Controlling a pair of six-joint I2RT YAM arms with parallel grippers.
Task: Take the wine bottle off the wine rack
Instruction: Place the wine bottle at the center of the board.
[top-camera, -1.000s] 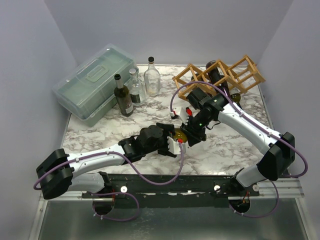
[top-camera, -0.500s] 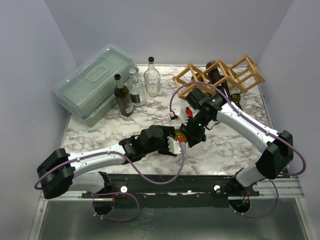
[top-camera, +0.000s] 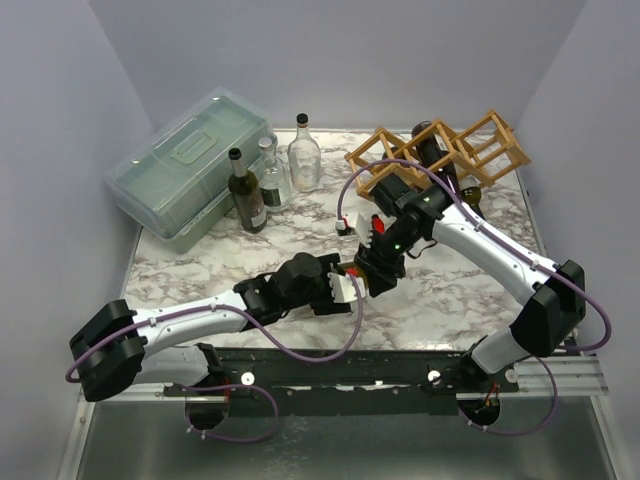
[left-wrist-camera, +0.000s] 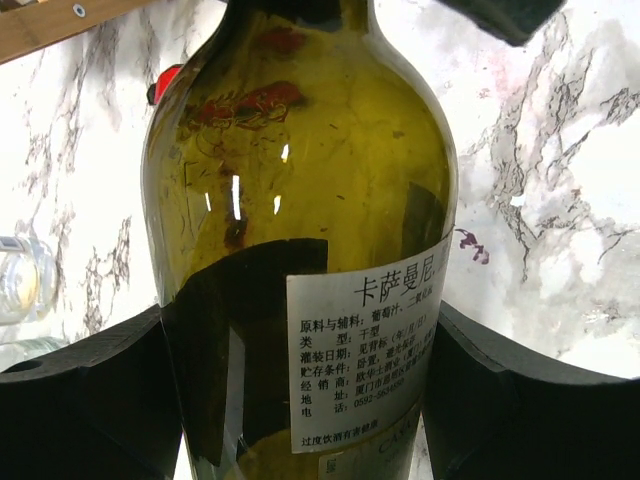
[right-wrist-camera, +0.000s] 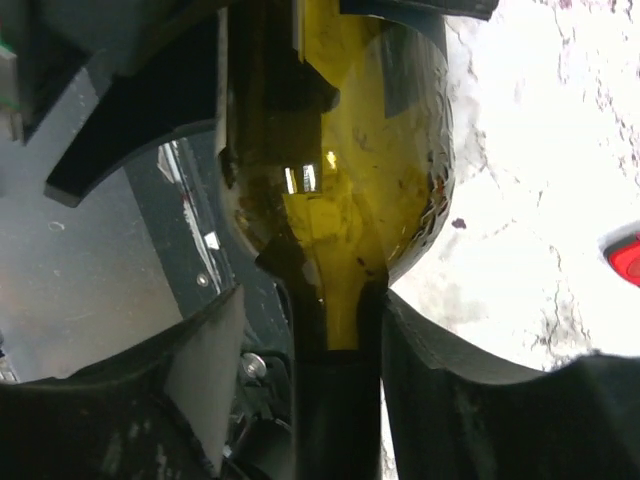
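I am holding the wine bottle (left-wrist-camera: 300, 200) in front of the wine rack (top-camera: 460, 152), out of its cells, my left gripper (left-wrist-camera: 305, 390) clamped round its body, its neck pointing toward the rack between the fingers of my right gripper (right-wrist-camera: 320, 340), gripping or slack I cannot tell.

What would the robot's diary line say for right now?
left claw: shut on wine bottle | right claw: around its neck, grip unclear | wine rack: behind, apart from that bottle
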